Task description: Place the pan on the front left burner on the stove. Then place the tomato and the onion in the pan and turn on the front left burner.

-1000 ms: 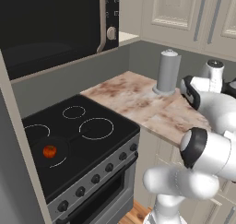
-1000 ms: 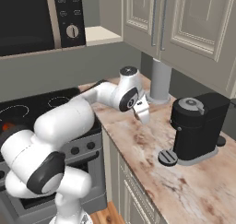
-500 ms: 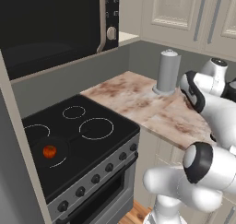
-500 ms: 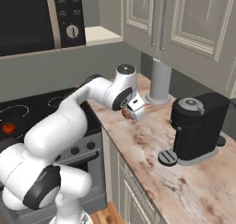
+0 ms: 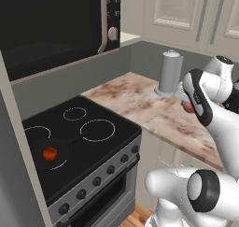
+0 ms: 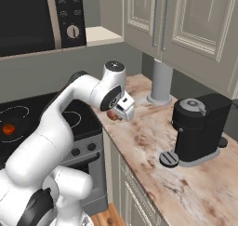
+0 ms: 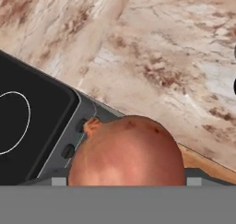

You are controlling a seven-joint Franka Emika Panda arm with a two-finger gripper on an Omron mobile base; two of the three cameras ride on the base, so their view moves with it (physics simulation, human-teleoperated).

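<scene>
My gripper (image 6: 117, 114) hangs above the marble counter just right of the stove (image 6: 80, 122), shut on the onion (image 6: 112, 115), a brownish-orange ball. The hand view has the onion (image 7: 126, 151) large at the bottom, over the stove's edge (image 7: 37, 126). From the left base view the gripper (image 5: 187, 107) and the onion (image 5: 188, 108) sit near the grey cylinder. The tomato (image 5: 50, 152) lies in the black pan (image 5: 63, 147) on the front left burner (image 5: 61, 165). It is also at the far left as a tomato (image 6: 8, 129) on the cooktop (image 5: 109, 139).
A grey cylinder (image 6: 161, 81) stands at the back of the counter (image 6: 148, 141), with a black coffee machine (image 6: 199, 127) to its right. A microwave (image 5: 56, 25) hangs over the stove. Black knobs (image 5: 95, 181) line the stove's front.
The gripper has swung from near the grey cylinder toward the stove, carrying the onion. The tomato and pan have not moved.
</scene>
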